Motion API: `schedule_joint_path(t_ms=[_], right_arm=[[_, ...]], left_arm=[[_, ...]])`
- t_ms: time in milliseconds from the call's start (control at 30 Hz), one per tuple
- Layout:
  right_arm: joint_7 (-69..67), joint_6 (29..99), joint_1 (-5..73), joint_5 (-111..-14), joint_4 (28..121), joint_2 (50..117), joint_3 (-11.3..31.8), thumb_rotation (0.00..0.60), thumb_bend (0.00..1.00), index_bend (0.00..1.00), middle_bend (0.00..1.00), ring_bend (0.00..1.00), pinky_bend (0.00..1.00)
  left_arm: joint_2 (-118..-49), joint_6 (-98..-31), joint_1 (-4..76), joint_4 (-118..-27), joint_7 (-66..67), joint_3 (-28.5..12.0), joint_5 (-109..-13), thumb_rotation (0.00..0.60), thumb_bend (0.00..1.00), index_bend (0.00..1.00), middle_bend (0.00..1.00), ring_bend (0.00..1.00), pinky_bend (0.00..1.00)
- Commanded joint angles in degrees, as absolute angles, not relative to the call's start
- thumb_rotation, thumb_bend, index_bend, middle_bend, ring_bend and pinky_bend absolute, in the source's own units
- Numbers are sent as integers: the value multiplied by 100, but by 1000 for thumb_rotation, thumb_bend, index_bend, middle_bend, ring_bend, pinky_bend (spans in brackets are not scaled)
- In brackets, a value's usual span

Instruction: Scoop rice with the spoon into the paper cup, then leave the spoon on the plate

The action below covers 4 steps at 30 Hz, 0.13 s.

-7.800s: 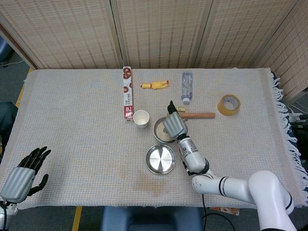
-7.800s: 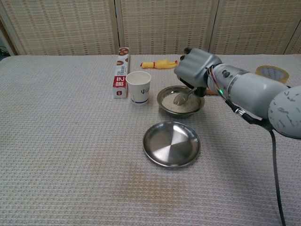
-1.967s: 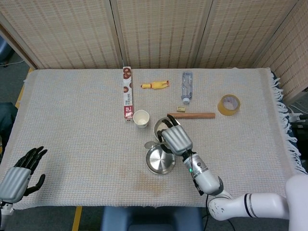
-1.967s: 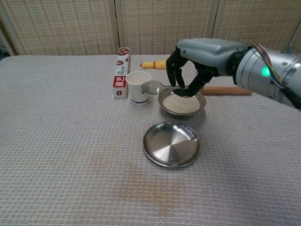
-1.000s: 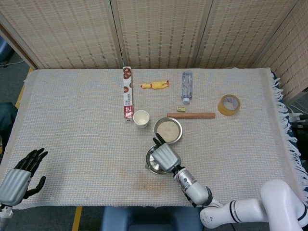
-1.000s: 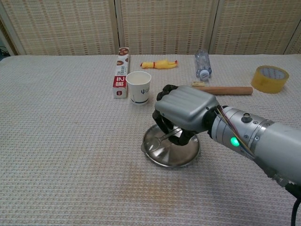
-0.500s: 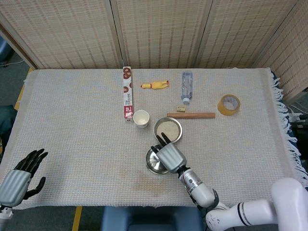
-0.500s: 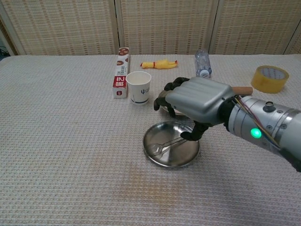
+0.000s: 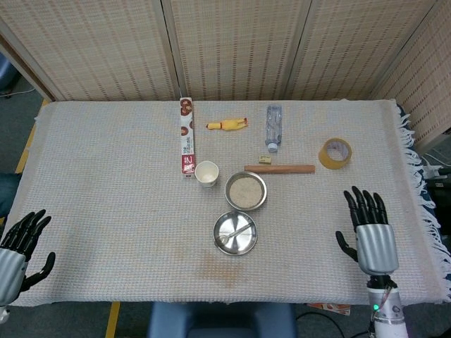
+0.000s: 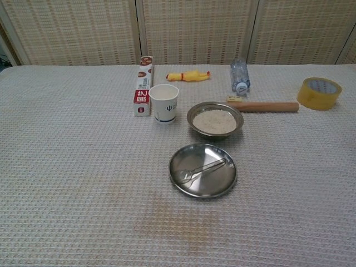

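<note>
Now we find the spoon (image 10: 201,171) lying in the plate (image 10: 225,184) just in front of the rice bowl (image 10: 214,120), thin, stiff, likely slick metal best pinched at its handle, while our left hand (image 9: 14,250) and right hand (image 9: 370,236) rest spread, holding nothing

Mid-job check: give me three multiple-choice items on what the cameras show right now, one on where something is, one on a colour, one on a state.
1. Where is the spoon?
A. in the rice bowl
B. on the plate
C. in the paper cup

2. What colour is the tape roll?
A. yellow
B. blue
C. black

3. What is the right hand doing?
A. holding the spoon
B. pressing on the bowl
C. holding nothing, fingers apart

Answers:
1 B, the spoon lies inside the plate.
2 A, the roll at the table's right is yellow.
3 C, the head view shows it off by the table's near right edge, fingers spread.
</note>
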State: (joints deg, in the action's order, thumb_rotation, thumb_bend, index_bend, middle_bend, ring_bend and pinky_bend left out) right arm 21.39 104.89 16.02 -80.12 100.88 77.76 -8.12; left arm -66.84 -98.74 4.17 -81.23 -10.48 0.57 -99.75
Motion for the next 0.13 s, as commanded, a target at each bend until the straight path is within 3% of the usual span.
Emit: schedule_joint_path(t_ms=[33,133], right_arm=[[1358,10788,965,-8197,9578,7312,-970,600,208,0,0,0,0],[1193,10710,877,-8187,9560,7184,-827,600,207,0,0,0,0]], left_arm=[[-6727,-9736,430,-8229,-761,19,-9898,600,461,0,0,0,134],[-6728,-9640,443,-8294,-599,16,-9840,600,460,0,0,0,134]])
